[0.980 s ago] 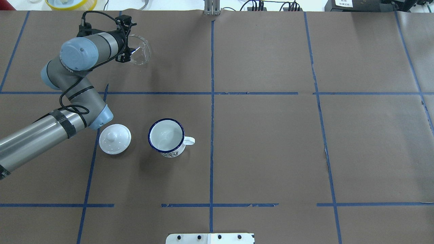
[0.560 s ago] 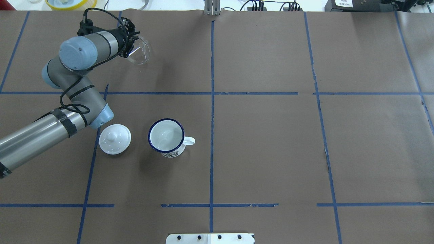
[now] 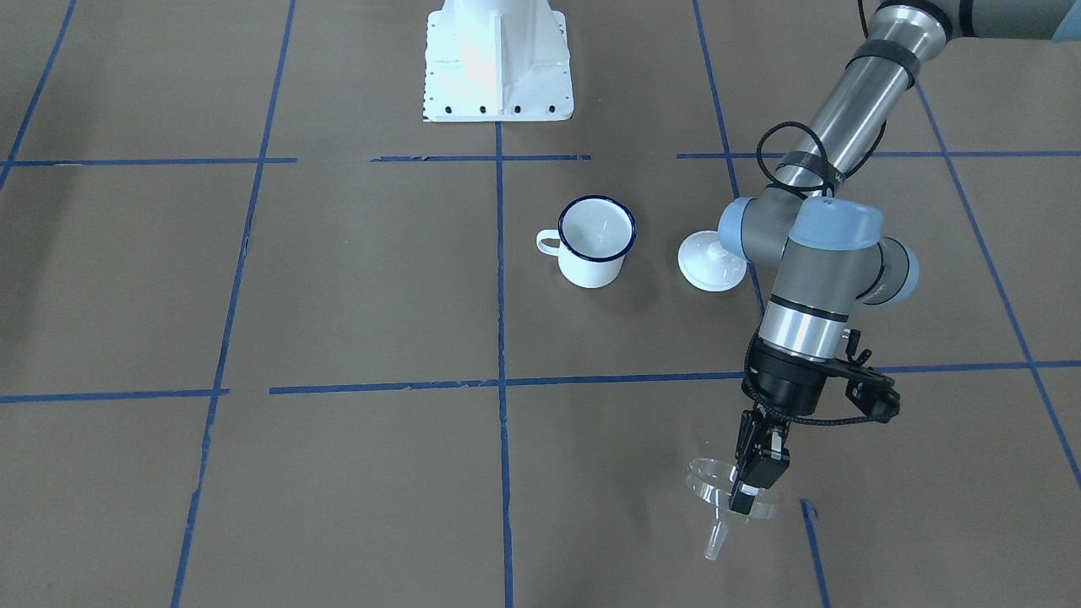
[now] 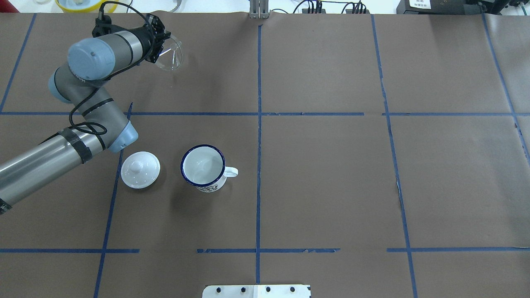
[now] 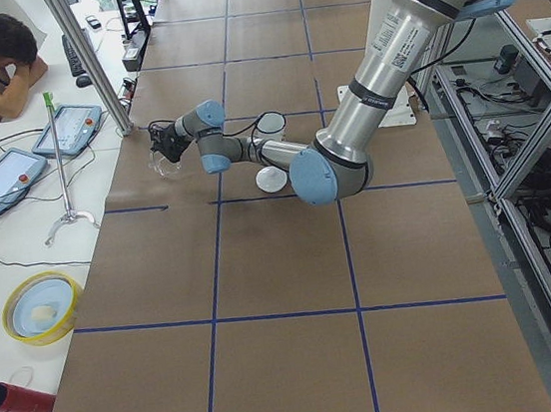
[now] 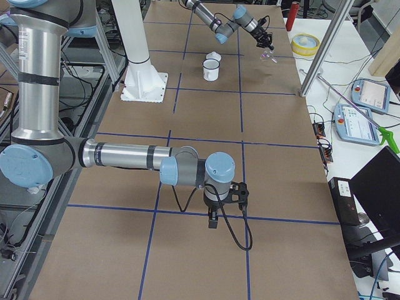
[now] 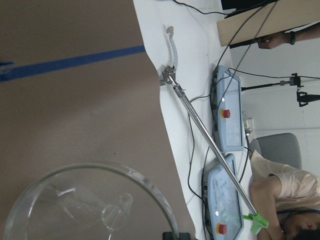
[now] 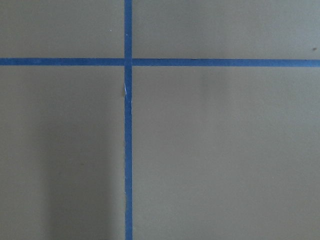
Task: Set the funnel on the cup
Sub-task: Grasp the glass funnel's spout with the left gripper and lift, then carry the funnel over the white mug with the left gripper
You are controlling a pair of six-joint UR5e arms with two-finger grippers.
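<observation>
The clear funnel (image 3: 716,539) hangs tilted just above the table at its far edge on my left side, spout down and toward the operators. My left gripper (image 3: 743,498) is shut on its rim. In the overhead view the gripper (image 4: 159,49) and funnel (image 4: 173,57) are at the far left. The left wrist view shows the funnel (image 7: 90,205) from its wide mouth. The white cup (image 4: 203,167) with a dark blue rim stands upright and empty nearer the robot, handle to the right; it also shows in the front view (image 3: 595,243). My right gripper (image 6: 212,220) hovers low over bare table far away; it is open.
A white knobbed lid (image 4: 140,169) lies just left of the cup, close to my left arm's elbow (image 4: 120,138). The far table edge, with a metal rod and pendants beyond it, is right behind the funnel. Blue tape lines cross the brown table.
My left gripper has moved toward the far table edge and turned its wrist, carrying the funnel with it. The cup and lid have not moved.
</observation>
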